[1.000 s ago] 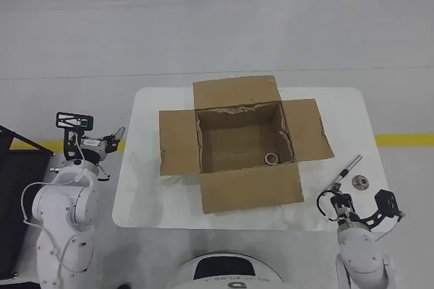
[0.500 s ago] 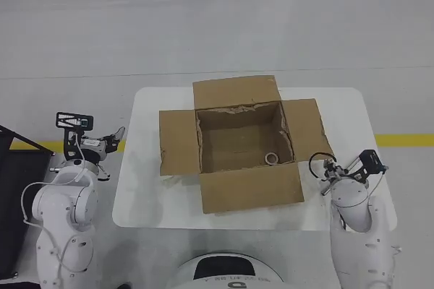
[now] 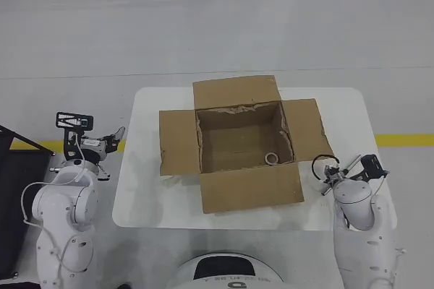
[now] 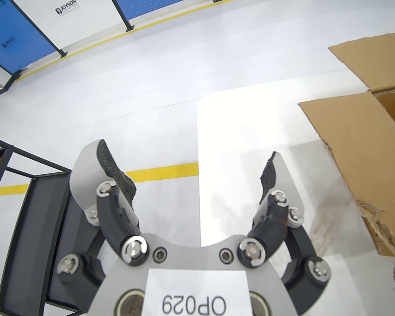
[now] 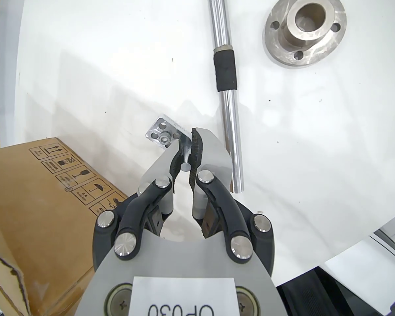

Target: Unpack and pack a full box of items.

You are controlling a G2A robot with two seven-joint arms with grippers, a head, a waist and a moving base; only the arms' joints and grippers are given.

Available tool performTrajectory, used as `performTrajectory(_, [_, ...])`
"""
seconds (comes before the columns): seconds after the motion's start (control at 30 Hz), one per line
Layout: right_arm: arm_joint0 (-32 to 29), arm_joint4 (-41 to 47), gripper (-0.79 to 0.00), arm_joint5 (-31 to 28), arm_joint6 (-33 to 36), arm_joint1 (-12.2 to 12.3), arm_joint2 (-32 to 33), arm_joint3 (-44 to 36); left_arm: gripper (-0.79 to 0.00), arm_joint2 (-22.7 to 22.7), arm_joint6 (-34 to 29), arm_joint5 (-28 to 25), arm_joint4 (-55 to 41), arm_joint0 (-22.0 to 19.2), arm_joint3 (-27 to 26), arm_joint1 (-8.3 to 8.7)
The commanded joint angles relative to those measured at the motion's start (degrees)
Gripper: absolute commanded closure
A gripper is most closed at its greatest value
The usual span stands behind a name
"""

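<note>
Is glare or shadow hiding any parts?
Right wrist view: bright white table, yet the chrome rod, round metal flange and small silver bracket in the right gripper read plainly. Top view: the brown cardboard box is shaded inside; its small ring shows nonetheless.

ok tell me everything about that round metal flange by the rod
The flange is a round disc of grey-bronze metal with a raised hub, an open centre bore and small bolt holes around its rim. It lies flat, bore up, on the white table, beside the rod but apart from it; nothing else touches it.
</note>
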Motion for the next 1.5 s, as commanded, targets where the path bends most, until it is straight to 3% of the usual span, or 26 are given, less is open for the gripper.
performTrajectory(0.0, [-0.2, 0.7, 0.0, -0.3, -0.3, 0.0, -0.1, 0.2, -0.785, 0.0, 0.0, 0.0, 0.0, 0.0, 0.0, 0.0])
performTrajectory(0.37, [-0.2, 2.8, 0.0, 0.5, -2.0, 0.0, -0.9, 1.7, -0.785, 0.0, 0.0, 0.0, 0.0, 0.0, 0.0, 0.0])
performTrajectory(0.47, [-0.7, 3.6, -0.08, 1.1, -2.7, 0.0, -0.7, 1.0, -0.785, 0.0, 0.0, 0.0, 0.0, 0.0, 0.0, 0.0])
performTrajectory(0.83, [-3.7, 4.6, -0.12, 3.3, -4.7, -0.1, -1.2, -3.2, -0.785, 0.0, 0.0, 0.0, 0.0, 0.0, 0.0, 0.0])
performTrajectory(1.03, [-8.4, 6.0, -0.234, 3.2, -8.6, -0.4, -1.1, -11.3, -0.785, 0.0, 0.0, 0.0, 0.0, 0.0, 0.0, 0.0])
performTrajectory(1.23, [-19.3, 8.9, -0.243, -2.6, -16.4, -1.1, -1.5, -26.2, -0.785, 0.0, 0.0, 0.0, 0.0, 0.0, 0.0, 0.0])
performTrajectory(1.37, [-24.7, 9.4, -0.311, -14.3, -26.9, -1.5, -4.3, -27.3, -0.785, 0.0, 0.0, 0.0, 0.0, 0.0, 0.0, 0.0])
performTrajectory(1.47, [-28.7, 2.6, -0.342, -20.7, -36.6, -1.7, -10.2, -27.3, -0.785, 0.0, 0.0, 0.0, 0.0, 0.0, 0.0, 0.0])
